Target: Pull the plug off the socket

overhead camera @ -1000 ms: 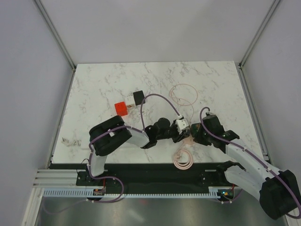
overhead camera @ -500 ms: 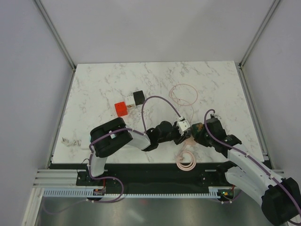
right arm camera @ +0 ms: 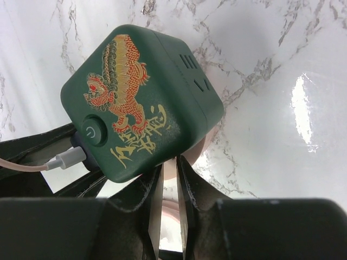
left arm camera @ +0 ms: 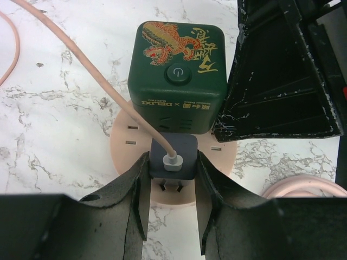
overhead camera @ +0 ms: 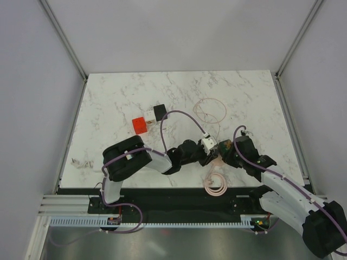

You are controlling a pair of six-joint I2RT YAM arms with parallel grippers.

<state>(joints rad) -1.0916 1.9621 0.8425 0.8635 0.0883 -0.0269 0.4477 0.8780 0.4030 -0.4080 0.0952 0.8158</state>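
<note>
Centrally in the left wrist view, the socket (left arm camera: 177, 76) shows as a dark green cube with a red-and-gold dragon and a round power button on its top face. It stands on a round pink base (left arm camera: 122, 143) marked with small outlet slots. The grey plug (left arm camera: 172, 151) sits tight against the cube's lower side, over the base. From these views I cannot tell which of the two it is seated in. A white connector enters the plug's top, and a pink cable (left arm camera: 92, 70) runs from it to the upper left of the frame. The left gripper (left arm camera: 172, 162) comes in from the bottom edge, its two black fingers pressed against the plug's left and right sides, clamped on it. In the right wrist view, the right gripper (right arm camera: 169, 168) rises from the bottom edge beneath the cube, with its fingers nearly together. A narrow slit between them shows pink, but I cannot tell whether they pinch the base. In the overhead view both arms meet just right of centre on the marble table (overhead camera: 124, 103), low in the frame. A coil of pink cable (overhead camera: 215, 184) lies just below them. Up and to the left sit a red block (overhead camera: 140, 125), a white block (overhead camera: 150, 117) and a black block (overhead camera: 160, 112), touching in a diagonal row.
</note>
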